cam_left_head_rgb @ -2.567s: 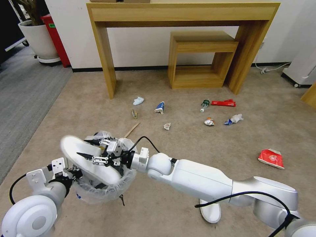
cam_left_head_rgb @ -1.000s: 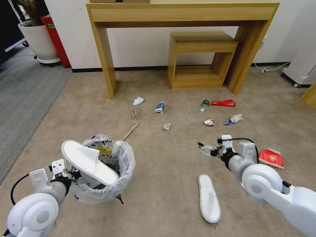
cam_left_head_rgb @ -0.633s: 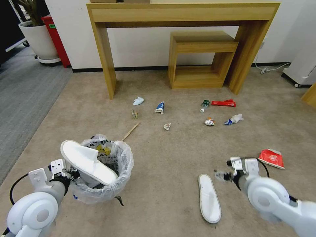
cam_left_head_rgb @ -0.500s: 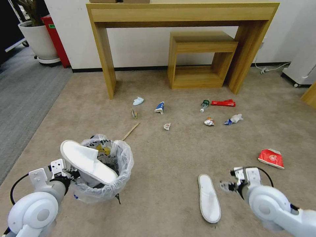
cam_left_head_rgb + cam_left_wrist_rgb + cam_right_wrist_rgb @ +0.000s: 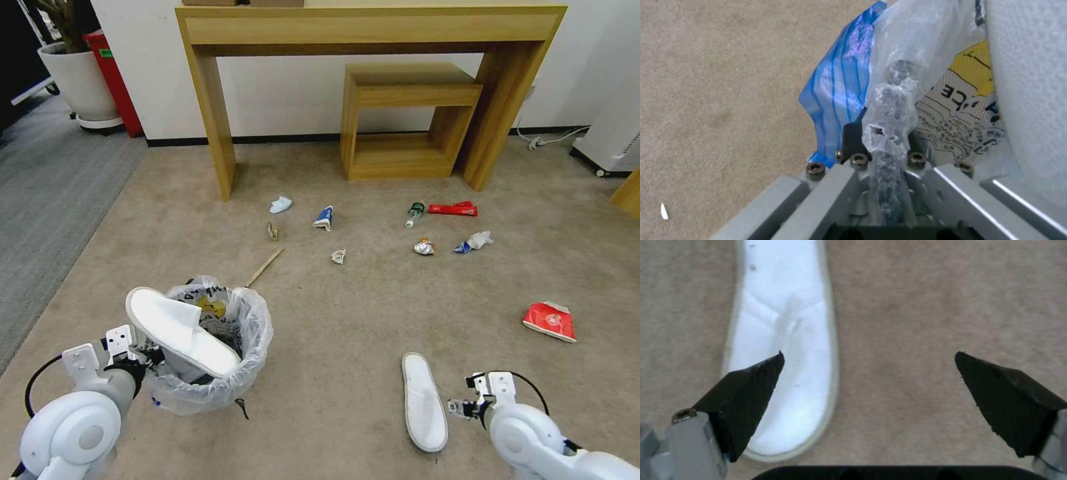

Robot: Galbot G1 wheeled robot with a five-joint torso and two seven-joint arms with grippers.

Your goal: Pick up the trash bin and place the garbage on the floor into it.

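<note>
Beige carpet floor [image 5: 347,320]: right gripper [image 5: 869,386], jaws spread wide, hangs beside a white slipper [image 5: 423,400]; left gripper [image 5: 882,156] clamps the rim of the bag-lined trash bin [image 5: 250,333], which holds another slipper [image 5: 180,330]; litter lies beyond.

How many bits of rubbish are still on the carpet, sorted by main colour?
White: 3, slipper, crumpled paper, small scrap
Red: 2, cup, packet
Blue-white: 2, wrappers
Green: 1, bottle
Silver: 1, can
Brown: 2, stick, scrap
Total: 11
</note>
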